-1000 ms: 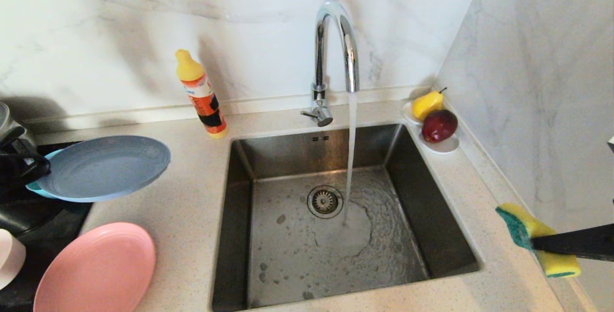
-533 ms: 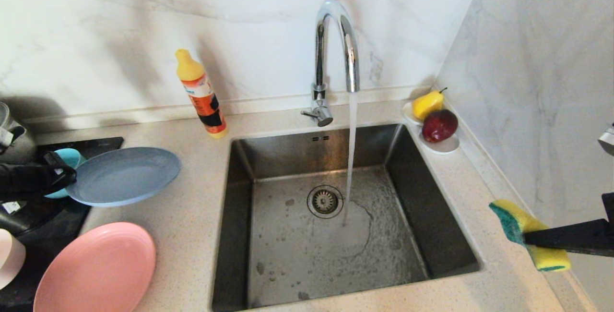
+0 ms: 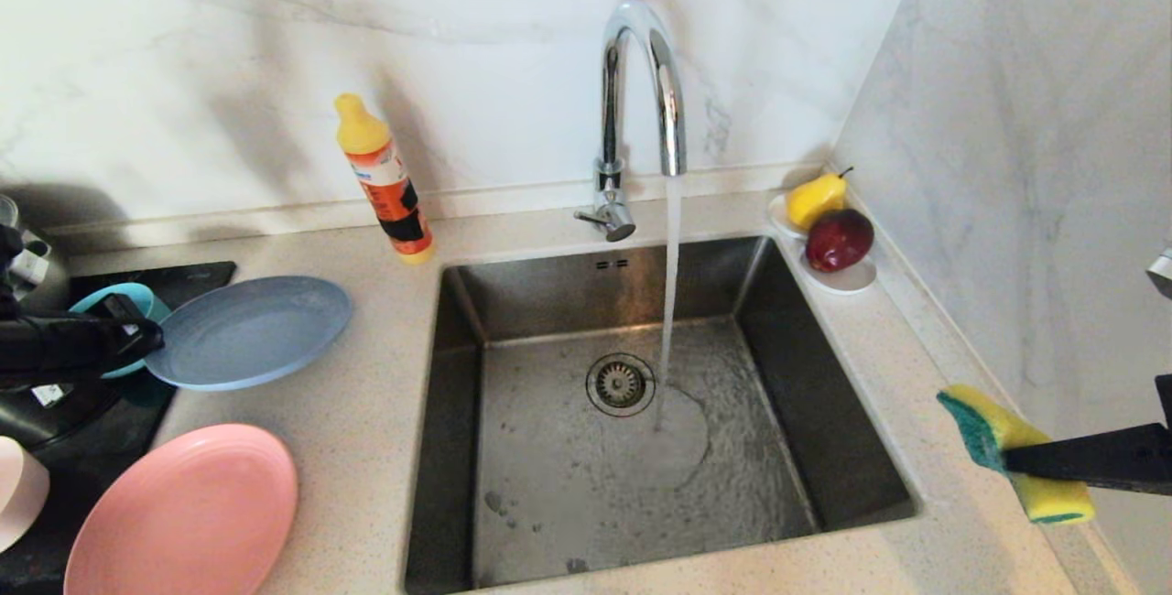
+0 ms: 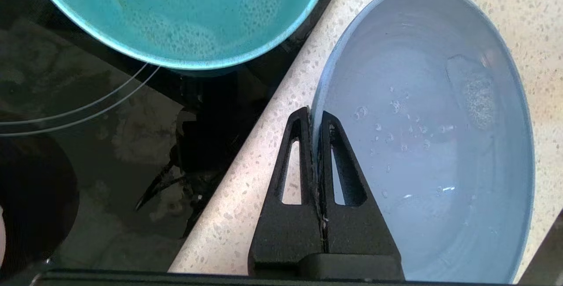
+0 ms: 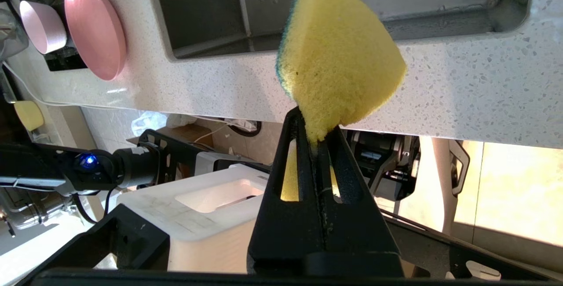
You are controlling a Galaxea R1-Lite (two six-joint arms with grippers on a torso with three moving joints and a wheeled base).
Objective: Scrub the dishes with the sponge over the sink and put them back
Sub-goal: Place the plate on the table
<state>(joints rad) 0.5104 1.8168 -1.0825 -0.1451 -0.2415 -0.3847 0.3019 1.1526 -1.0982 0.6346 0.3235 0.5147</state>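
Step in hand, by the look of it: putting back 1 washed dish. Left gripper [image 4: 313, 116] clamped thinly on the near rim of the blue plate [image 3: 249, 331], at about 9 o'clock of the sink [image 3: 632, 421], over the counter [image 3: 366, 412] edge beside the black hob [image 3: 55, 448]. Droplets and a patch of suds on the plate's face. Whether resting flat on the counter or held a shade above it: cannot tell. Teal bowl [image 4: 180, 13] just beyond the plate's rim, on the hob, suds inside. Salmon plate [image 3: 183, 513] at 8 o'clock of the sink, a pale pink piece [image 3: 18, 490] at the frame's left edge.

Right gripper [image 5: 314, 138] pinched tight on the sponge [image 5: 338, 53], green side toward the basin, hanging over the counter at 4 o'clock of the sink, off the water. Tap [image 3: 641, 91] running into the basin near the drain.

Next, judged from this: settle the plate fully onto the counter, part the jaws, draw back level so as not to drag the rim or knock the bowl. Then pick 1 of the remaining dishes and carry it over the basin to meet the sponge.
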